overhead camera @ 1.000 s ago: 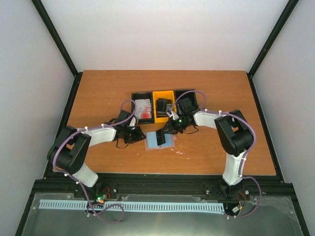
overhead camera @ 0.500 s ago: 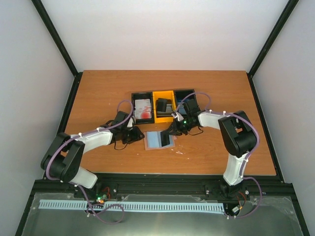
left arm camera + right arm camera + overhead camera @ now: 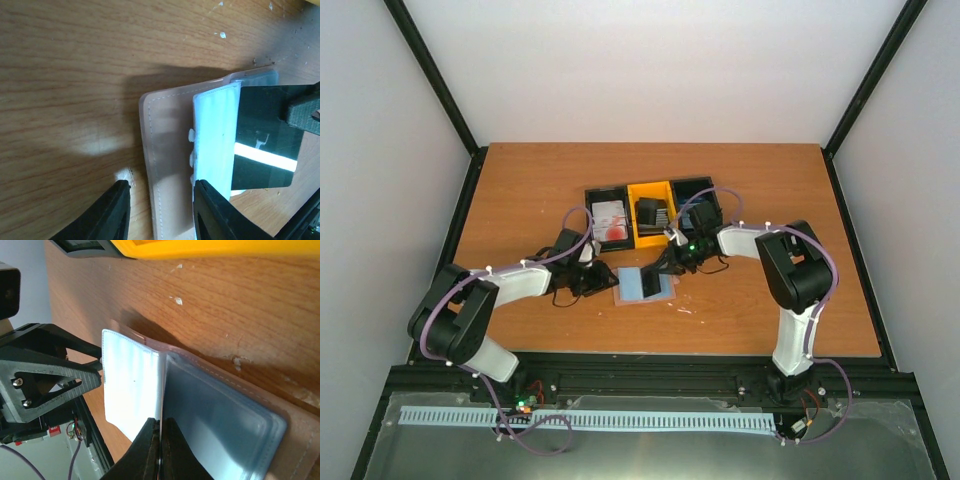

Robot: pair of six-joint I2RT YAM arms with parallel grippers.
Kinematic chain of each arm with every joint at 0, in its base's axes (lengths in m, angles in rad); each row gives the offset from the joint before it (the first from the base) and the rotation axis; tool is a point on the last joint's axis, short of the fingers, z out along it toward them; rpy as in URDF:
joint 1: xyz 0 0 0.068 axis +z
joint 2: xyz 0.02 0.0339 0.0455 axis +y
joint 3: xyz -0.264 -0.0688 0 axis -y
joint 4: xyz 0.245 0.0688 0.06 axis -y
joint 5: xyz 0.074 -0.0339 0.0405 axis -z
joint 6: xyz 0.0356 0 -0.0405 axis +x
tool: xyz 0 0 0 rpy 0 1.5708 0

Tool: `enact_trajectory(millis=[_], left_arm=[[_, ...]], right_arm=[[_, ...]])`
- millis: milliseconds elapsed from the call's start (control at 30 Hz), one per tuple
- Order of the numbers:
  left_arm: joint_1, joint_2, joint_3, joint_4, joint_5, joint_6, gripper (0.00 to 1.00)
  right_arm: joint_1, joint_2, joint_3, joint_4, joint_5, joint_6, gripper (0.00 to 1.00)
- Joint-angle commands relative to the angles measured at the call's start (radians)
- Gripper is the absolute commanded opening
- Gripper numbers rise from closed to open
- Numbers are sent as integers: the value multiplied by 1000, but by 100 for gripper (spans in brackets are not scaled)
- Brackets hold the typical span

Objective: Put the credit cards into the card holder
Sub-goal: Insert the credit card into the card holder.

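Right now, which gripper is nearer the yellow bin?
Right. The right gripper, pinching a black card, is over the card holder near the yellow bin; the left gripper is farther, at the holder's left edge.

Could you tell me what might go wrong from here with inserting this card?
The black card in the right tool meets the clear sleeve at an edge, and I cannot tell it has entered; it could skid over the top. The left tool is open astride the card holder edge, not clamping it, so the holder might slide when pushed.
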Motion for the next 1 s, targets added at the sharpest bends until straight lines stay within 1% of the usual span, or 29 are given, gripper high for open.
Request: enact_trajectory(millis=[0, 233, 500, 667, 967], left_arm=[[-8, -8, -4, 13, 6, -14, 36], [-11, -45, -29, 21, -31, -17, 32], [-28, -27, -28, 26, -37, -7, 27], [-37, -24, -27, 17, -54, -8, 23], [-38, -41, -30, -76, -167, -55, 16]], right_arm=[[11, 37, 11, 23, 13, 11, 3], [34, 16, -12, 78, 30, 53, 3], [56, 0, -24, 121, 53, 101, 4], [67, -6, -37, 180, 32, 144, 4], [71, -29, -55, 255, 20, 224, 3]])
